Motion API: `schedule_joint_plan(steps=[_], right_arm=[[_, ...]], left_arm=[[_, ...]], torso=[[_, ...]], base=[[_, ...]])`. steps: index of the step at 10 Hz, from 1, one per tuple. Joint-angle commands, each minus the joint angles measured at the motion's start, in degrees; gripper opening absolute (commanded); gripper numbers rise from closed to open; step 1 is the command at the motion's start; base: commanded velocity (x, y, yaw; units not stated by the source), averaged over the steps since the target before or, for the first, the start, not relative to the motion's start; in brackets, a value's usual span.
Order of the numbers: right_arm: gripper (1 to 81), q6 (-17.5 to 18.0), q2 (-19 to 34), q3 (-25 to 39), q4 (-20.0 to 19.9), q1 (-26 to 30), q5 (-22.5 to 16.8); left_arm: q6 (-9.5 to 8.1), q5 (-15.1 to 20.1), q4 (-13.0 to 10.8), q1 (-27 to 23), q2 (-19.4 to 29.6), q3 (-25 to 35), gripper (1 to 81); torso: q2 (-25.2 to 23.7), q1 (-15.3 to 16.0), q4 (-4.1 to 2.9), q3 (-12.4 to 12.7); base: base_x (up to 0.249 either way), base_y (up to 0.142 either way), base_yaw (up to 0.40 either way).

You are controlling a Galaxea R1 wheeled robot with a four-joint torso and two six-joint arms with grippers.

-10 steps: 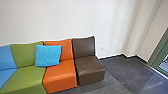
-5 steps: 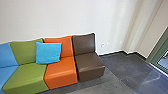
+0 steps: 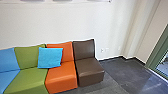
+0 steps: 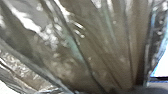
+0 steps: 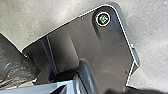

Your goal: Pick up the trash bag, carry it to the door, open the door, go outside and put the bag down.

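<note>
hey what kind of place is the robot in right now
Probably a lounge or waiting area inside an office building: a row of cushioned seats in blue, green, orange and brown stands along a plain wall, and a green-framed glass door or window is at the right.

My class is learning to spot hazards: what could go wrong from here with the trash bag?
The trash bag looks like thin plastic drawn into long folds, so it might tear under strain. In the right wrist view, it sits right by the robot's dark plate and could rub or snag there. The brown seat stands ahead; driving too close might bump it.
</note>
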State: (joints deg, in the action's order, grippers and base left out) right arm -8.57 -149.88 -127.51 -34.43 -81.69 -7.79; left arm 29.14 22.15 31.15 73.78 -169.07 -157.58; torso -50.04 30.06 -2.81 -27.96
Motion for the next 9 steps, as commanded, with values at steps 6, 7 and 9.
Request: schedule_joint_plan(steps=[6, 7, 9], right_arm=[[81.1, -0.2, -8.3, -6.0, 5.1, -3.2, 0.7], [81.1, -0.2, -8.9, -6.2, 6.0, -3.6, 1.5], [81.1, -0.2, -10.7, -8.5, 6.1, -3.7, 1.5]], left_arm=[[0.57, -6.1, 0.1, 3.9, -2.9, -0.1, 1.0], [0.57, -6.8, 0.1, 3.9, -3.0, -0.1, 1.0], [0.48, -7.6, 0.0, 3.9, -3.6, -0.1, 1.0]], torso=[[15.2, -10.1, 0.00, 9.4], [16.4, -10.9, 0.00, 10.0], [19.6, -12.9, 0.00, 10.7]], base=[[0.000, 0.000, 0.000], [0.000, 0.000, 0.000], [0.000, 0.000, 0.000]])
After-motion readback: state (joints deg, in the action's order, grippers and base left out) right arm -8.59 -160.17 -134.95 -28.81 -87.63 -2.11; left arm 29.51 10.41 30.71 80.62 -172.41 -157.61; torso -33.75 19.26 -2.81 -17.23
